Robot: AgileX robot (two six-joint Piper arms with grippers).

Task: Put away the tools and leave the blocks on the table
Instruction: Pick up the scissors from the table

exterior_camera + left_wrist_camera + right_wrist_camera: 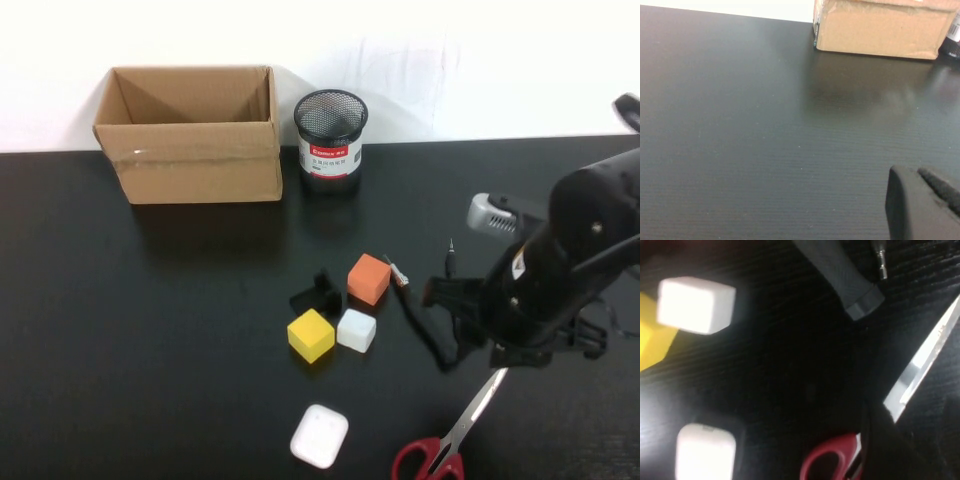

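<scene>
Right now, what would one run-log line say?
right pincer: over tools, near scissors | left pincer: parked, left table | blocks: on table | box: open

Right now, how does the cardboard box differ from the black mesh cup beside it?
The cardboard box is brown, rectangular and solid-walled; the mesh cup is black, round and see-through, with a red-and-white label. The box is far wider. Both stand open-topped at the table's far edge.

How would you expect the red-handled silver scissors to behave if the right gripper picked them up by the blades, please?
The red-handled silver scissors lie flat on the matte black tabletop, so getting under them looks awkward. Their shiny blades probably slip, and the handle end may droop. The right gripper hovers above them; the left gripper sits apart.
</scene>
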